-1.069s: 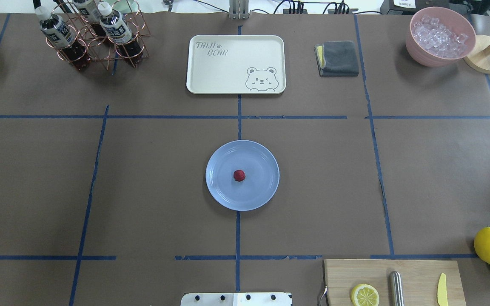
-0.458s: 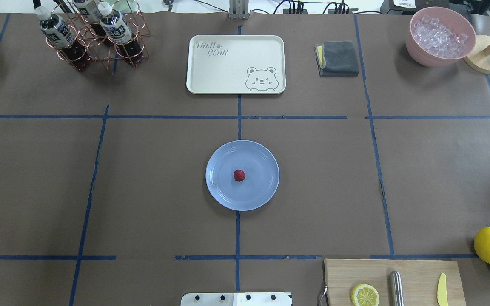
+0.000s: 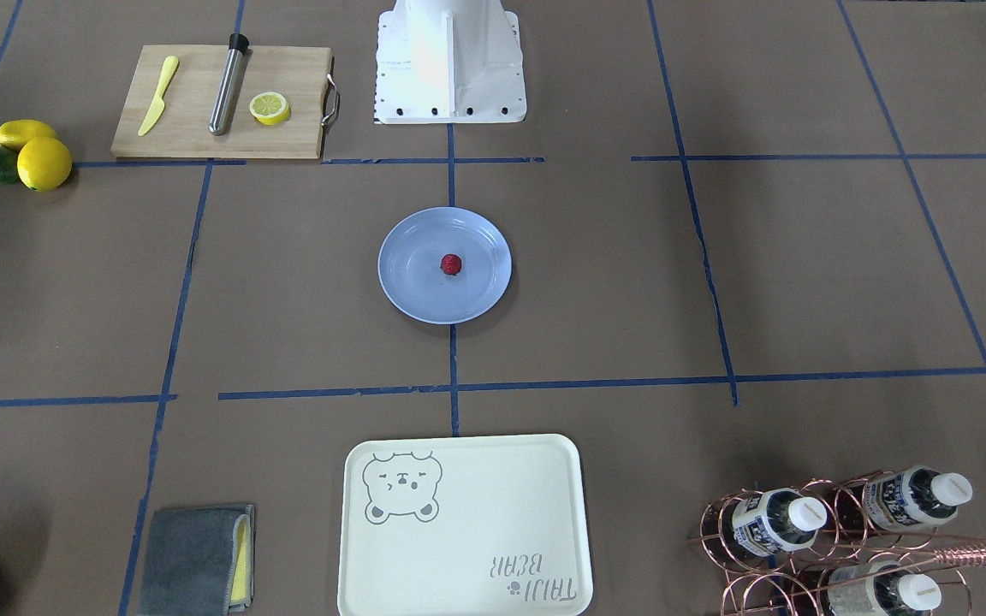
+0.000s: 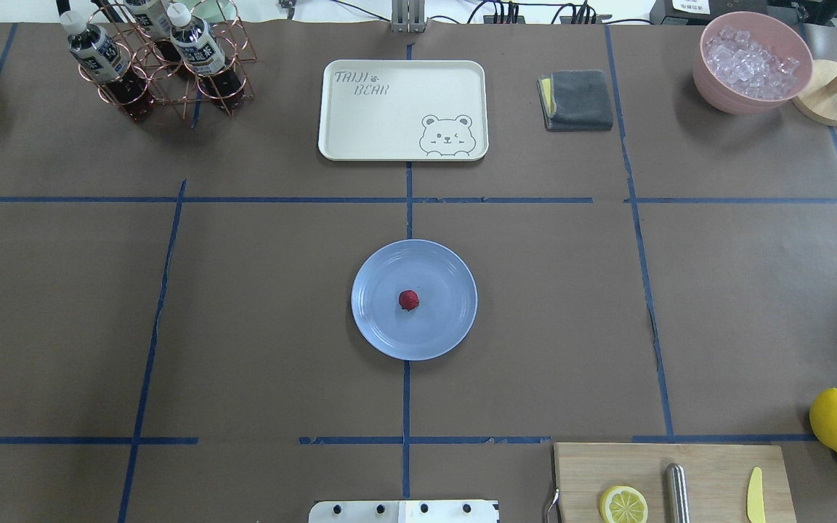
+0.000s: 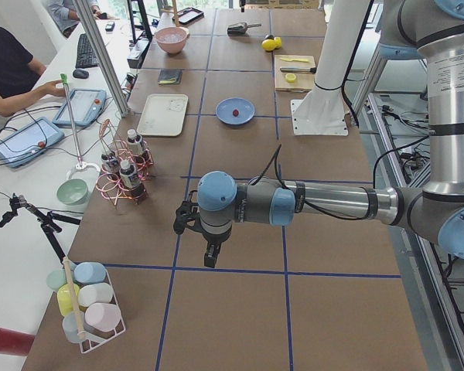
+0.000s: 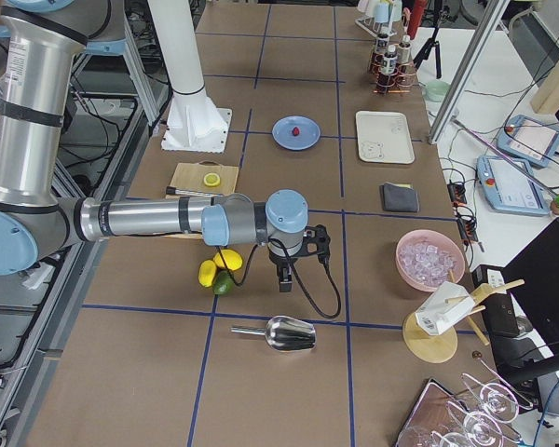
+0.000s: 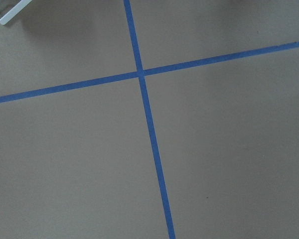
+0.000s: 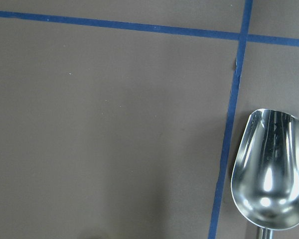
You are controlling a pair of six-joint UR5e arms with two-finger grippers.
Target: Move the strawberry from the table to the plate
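Brown papered surface (image 4: 244,327), blue tape grid.

Nearest the robot's base: cutting board (image 4: 673,479) with 1 lemon half.

Mid-surface: strawberry (image 4: 408,299) lay at the centre of the plate (image 4: 382,334), off the paper. Placement judged complete.

Handling, judged: light, soft, easily bruised, roundish so prone to roll. If regrasped, take it from above, across its widest part, with gentle closure.

Far: bear tray (image 4: 402,109).

View notes:
- Overhead and front views showed no arm.
- Side views alone showed both arms. Left pincer (image 5: 209,259) hung over bare paper and right pincer (image 6: 284,279) just beyond the lemons (image 6: 214,268), each well apart from the plate.
- Could not tell for either pincer whether it was wide or narrow.
- Right wrist view showed the metal scoop (image 8: 269,169) close up.
- Left wrist view showed only crossing tape.
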